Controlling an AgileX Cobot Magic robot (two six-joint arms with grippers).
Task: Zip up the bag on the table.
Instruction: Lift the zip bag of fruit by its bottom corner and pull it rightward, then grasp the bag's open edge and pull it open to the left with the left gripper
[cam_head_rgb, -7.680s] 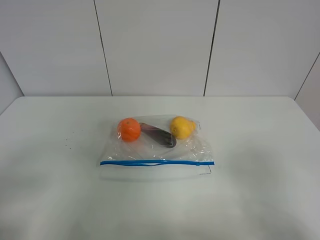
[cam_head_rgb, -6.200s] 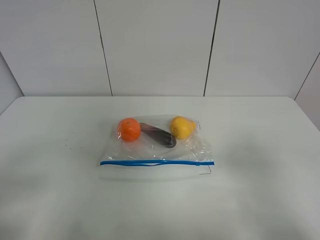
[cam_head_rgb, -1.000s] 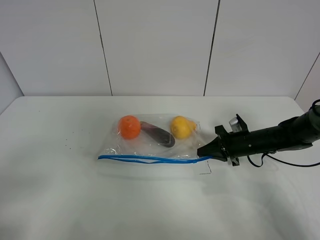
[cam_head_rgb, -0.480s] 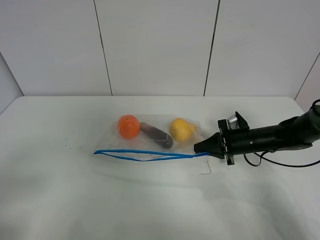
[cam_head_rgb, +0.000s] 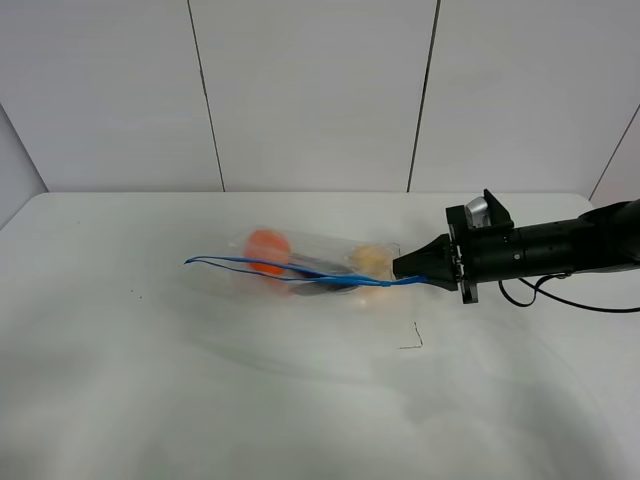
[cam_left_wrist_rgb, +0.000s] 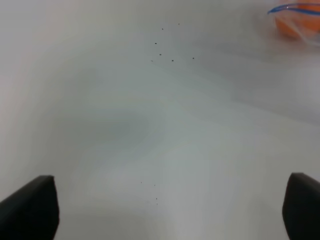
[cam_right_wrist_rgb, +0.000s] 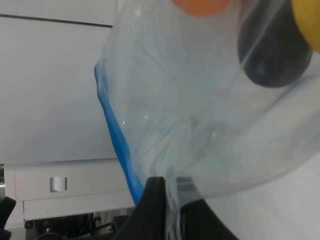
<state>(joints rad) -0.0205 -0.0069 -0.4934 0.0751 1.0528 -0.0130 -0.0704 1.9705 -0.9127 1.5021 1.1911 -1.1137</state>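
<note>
The clear bag (cam_head_rgb: 310, 268) is partly lifted off the white table (cam_head_rgb: 150, 380) and blurred. Its blue zip strip (cam_head_rgb: 290, 274) runs from the left end to my right gripper (cam_head_rgb: 402, 270), which is shut on the bag's right corner. The orange (cam_head_rgb: 268, 246), dark eggplant (cam_head_rgb: 322, 288) and yellow fruit (cam_head_rgb: 371, 260) show through it. In the right wrist view the fingers (cam_right_wrist_rgb: 154, 207) pinch the plastic (cam_right_wrist_rgb: 200, 125) beside the blue strip (cam_right_wrist_rgb: 116, 142). My left gripper (cam_left_wrist_rgb: 165, 215) is open and empty above bare table, far from the bag's corner (cam_left_wrist_rgb: 297, 17).
A thin dark mark (cam_head_rgb: 411, 340) lies on the table in front of the bag. A few tiny specks (cam_left_wrist_rgb: 165, 47) dot the table on the left. A panelled white wall (cam_head_rgb: 310, 90) stands behind the table's far edge.
My right gripper came in, took the bag's right corner and pulled it up and back. The bag has risen and shifted away from the front, with the zip strip now in the air.
</note>
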